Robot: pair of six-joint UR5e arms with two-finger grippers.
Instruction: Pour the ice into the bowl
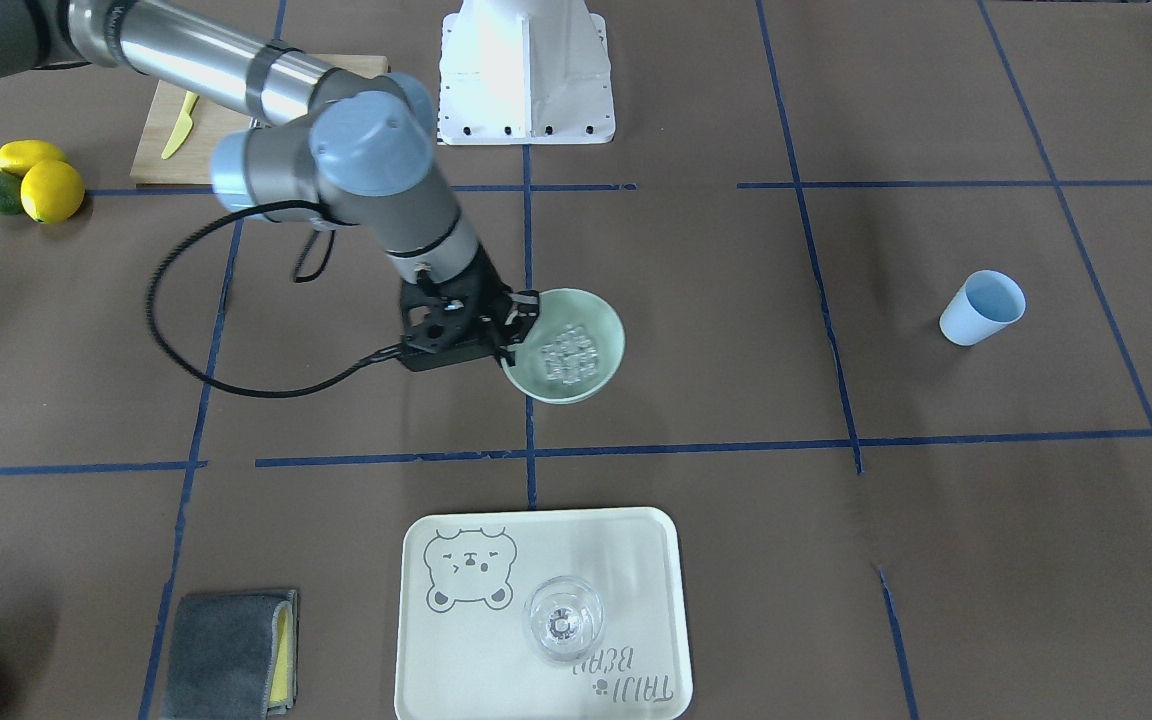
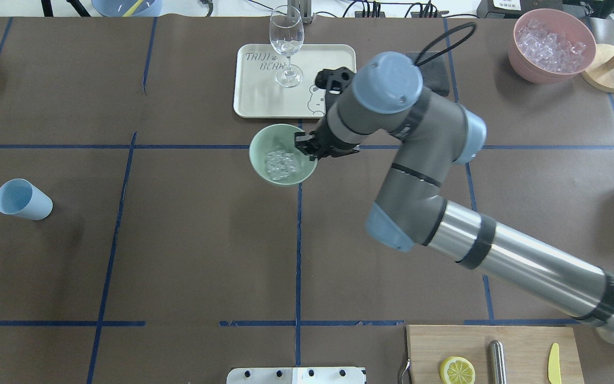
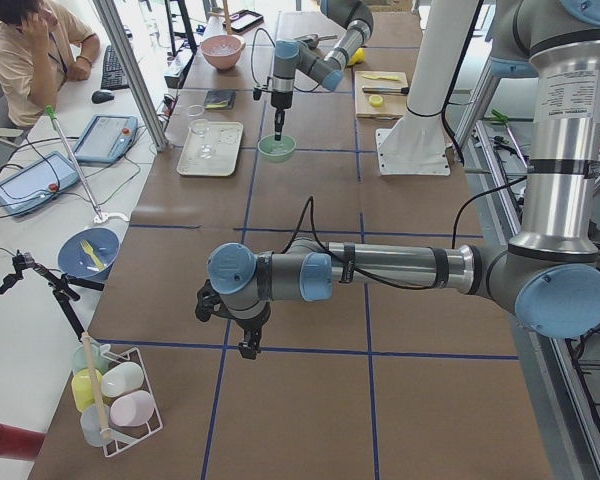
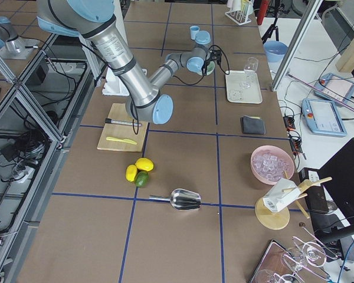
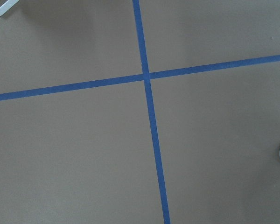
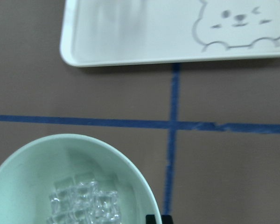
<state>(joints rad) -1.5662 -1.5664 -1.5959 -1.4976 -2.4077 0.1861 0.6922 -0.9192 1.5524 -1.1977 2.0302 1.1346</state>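
The pale mint-green bowl [image 1: 588,388] [image 2: 257,156] [image 6: 28,186] is held in the air near the table's middle, just before the tray, and looks slightly tilted. The ice [image 1: 568,355] [image 2: 280,162] [image 6: 81,203], a heap of small clear cubes, lies inside it. My right gripper [image 1: 520,326] [image 2: 307,150] points down at the bowl's edge on the robot's right, its fingers pinched on the rim. In the right wrist view only the black fingertips [image 6: 151,218] show, at the rim. My left gripper [image 3: 248,347] hangs low over bare table far from the bowl; I cannot tell its state.
A cream tray [image 2: 253,101] with a wine glass [image 2: 287,48] lies just past the bowl. A pale blue cup [image 2: 22,200] stands upright at the left. At the right stand a pink container [image 2: 549,45], a cutting board [image 2: 520,346] and a grey cloth [image 1: 231,655].
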